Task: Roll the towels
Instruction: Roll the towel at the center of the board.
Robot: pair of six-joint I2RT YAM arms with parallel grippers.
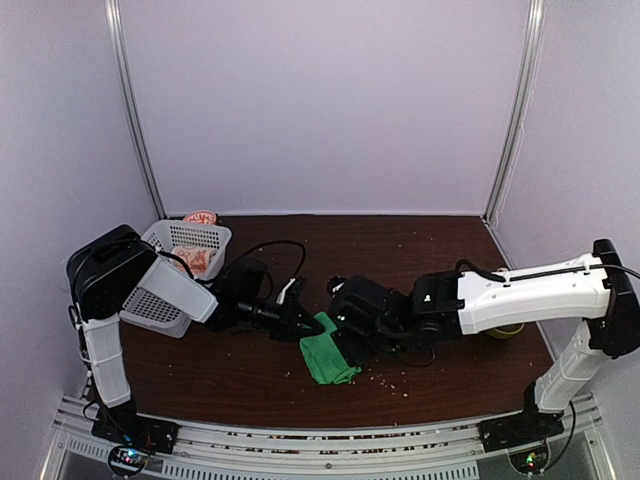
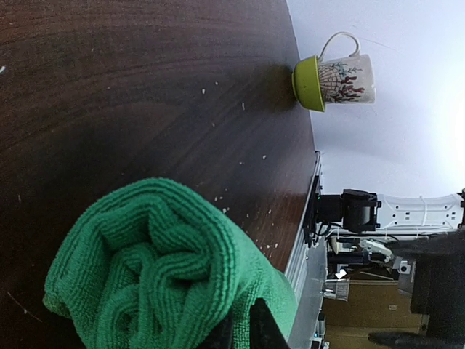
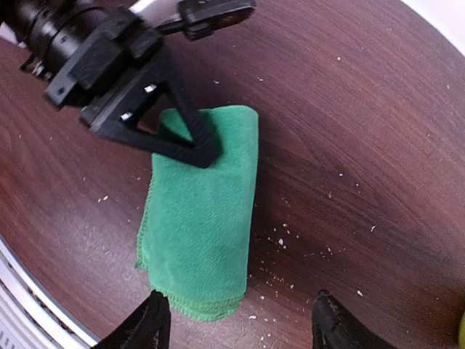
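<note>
The green towel (image 1: 327, 358) lies folded into a thick, loosely rolled bundle on the dark wooden table; it also shows in the right wrist view (image 3: 207, 225) and, end-on, in the left wrist view (image 2: 156, 265). My left gripper (image 1: 308, 325) is shut on the towel's far end, its fingertips (image 3: 202, 151) pinched together over the cloth. My right gripper (image 3: 243, 327) is open and hovers just above the towel's near end, touching nothing. The pinkish-beige printed towel (image 1: 195, 259) lies in the white basket at the left.
A white mesh basket (image 1: 170, 285) stands at the left behind my left arm. A green bowl with a white patterned mug stands near the table's right edge, mostly hidden by my right arm in the top view (image 1: 505, 331). Crumbs dot the table around the towel.
</note>
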